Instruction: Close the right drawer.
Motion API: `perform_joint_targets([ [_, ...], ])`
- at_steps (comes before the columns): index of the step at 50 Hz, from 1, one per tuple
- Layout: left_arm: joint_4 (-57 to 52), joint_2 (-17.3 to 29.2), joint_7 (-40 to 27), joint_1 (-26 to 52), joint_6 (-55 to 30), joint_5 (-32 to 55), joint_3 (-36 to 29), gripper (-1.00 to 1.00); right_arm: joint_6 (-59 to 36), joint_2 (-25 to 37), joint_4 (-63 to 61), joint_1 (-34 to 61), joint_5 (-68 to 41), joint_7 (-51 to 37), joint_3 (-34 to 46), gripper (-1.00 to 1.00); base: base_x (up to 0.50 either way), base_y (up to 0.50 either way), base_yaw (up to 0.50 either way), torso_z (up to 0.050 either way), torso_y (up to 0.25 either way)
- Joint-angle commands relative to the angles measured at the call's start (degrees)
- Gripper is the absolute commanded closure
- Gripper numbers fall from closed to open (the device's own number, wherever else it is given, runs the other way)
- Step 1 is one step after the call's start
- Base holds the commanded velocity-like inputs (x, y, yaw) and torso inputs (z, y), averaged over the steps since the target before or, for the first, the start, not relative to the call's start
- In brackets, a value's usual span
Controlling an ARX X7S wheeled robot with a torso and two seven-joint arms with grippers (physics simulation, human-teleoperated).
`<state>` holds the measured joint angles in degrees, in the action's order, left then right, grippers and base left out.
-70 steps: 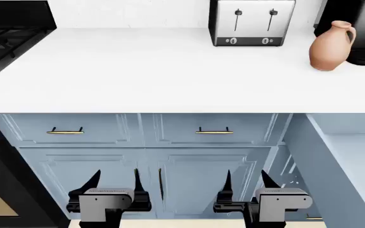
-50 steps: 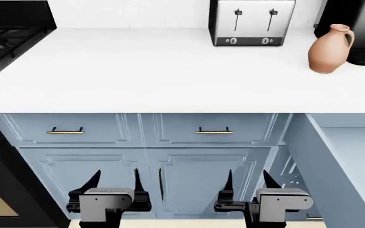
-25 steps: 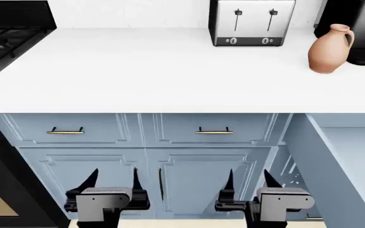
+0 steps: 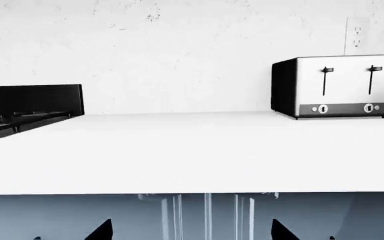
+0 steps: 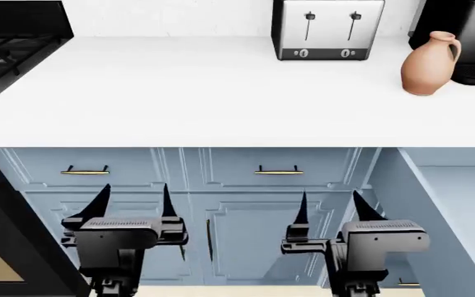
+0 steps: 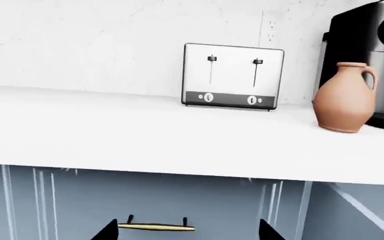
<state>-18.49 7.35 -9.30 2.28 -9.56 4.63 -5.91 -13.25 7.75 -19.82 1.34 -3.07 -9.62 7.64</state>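
Observation:
The right drawer [image 5: 456, 216] stands pulled far out at the right edge of the head view, a deep blue-grey box with plain inner walls. A sliver of its brass handle [image 5: 408, 283] shows low down. Its side wall [image 6: 352, 220] also shows in the right wrist view. My right gripper [image 5: 330, 207] is open and empty, just left of the drawer's outer side and in front of the cabinet doors. My left gripper [image 5: 133, 198] is open and empty further left. In the wrist views only the dark tips of the left gripper [image 4: 192, 232] and of the right gripper [image 6: 188, 231] show.
Two closed drawers with brass handles [image 5: 278, 171] [image 5: 85, 171] sit under the white counter [image 5: 205, 99]. Cabinet doors with dark handles [image 5: 208, 232] are below them. A toaster [image 5: 328, 30], a clay jug [image 5: 429, 62], a black coffee machine [image 5: 469, 37] and a stove [image 5: 7, 43] stand on top.
Both grippers have risen in front of the cabinet doors, still open. The left one rose most in the last half second. The drawer has not moved.

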Motion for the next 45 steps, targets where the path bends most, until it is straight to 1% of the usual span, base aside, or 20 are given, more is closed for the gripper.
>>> perform_joint_targets([
  [1, -9.81, 1.48, -0.58, 4.90, -8.93, 0.92, -0.62, -1.00, -8.94, 1.56, -9.18, 3.75, 0.61, -0.49, 1.27, -1.00, 0.00, 0.00, 0.00, 0.000, 0.000],
  [4, -11.97, 1.64, -0.58, 7.28, -11.57, 0.99, -1.28, -1.00, -11.68, 1.73, -11.66, 5.72, 0.67, -0.61, 1.45, -1.00, 0.00, 0.00, 0.00, 0.000, 0.000],
  [6, -12.62, 1.81, -0.45, 7.92, -11.78, 1.13, -1.49, -1.00, -13.06, 1.88, -13.02, 6.61, 0.61, -0.55, 1.63, -1.00, 0.00, 0.00, 0.00, 0.000, 0.000],
  [9, -15.71, 1.84, -0.77, 11.12, -15.69, 1.68, -1.36, -1.00, -15.99, 2.29, -15.66, 8.87, 1.01, -0.48, 2.16, -1.00, 0.00, 0.00, 0.00, 0.000, 0.000],
  [15, -19.06, 2.05, -1.04, 14.73, -19.85, 2.21, -1.84, -1.00, -18.86, 2.62, -18.60, 10.73, 1.06, -0.39, 2.98, -1.00, 0.00, 0.00, 0.00, 0.000, 0.000],
  [18, -21.83, 2.13, -1.22, 18.36, -23.37, 2.45, -2.19, -1.00, -22.45, 2.89, -21.49, 13.62, 1.38, -0.24, 3.56, -1.00, 0.00, 0.00, 0.00, 0.000, 0.000],
  [25, -26.06, 1.94, -1.38, 23.72, -28.68, 3.57, -2.87, -1.00, -28.23, 3.11, -25.69, 18.46, 1.51, -0.04, 4.45, -1.00, 0.00, 0.00, 0.00, 0.000, 0.000],
  [36, -29.55, 1.73, -1.83, 28.51, -33.28, 4.82, -3.65, -1.00, -34.74, 3.25, -29.46, 24.82, 1.60, 0.33, 6.34, -1.00, 0.00, 0.00, 0.00, 0.000, 0.000],
  [45, -32.60, 0.51, -2.80, 35.01, -37.30, 6.34, -3.40, -1.00, -39.00, 3.67, -33.51, 32.32, 2.61, 0.90, 9.61, -1.00, 0.00, 0.00, 0.00, 0.000, 0.000],
])
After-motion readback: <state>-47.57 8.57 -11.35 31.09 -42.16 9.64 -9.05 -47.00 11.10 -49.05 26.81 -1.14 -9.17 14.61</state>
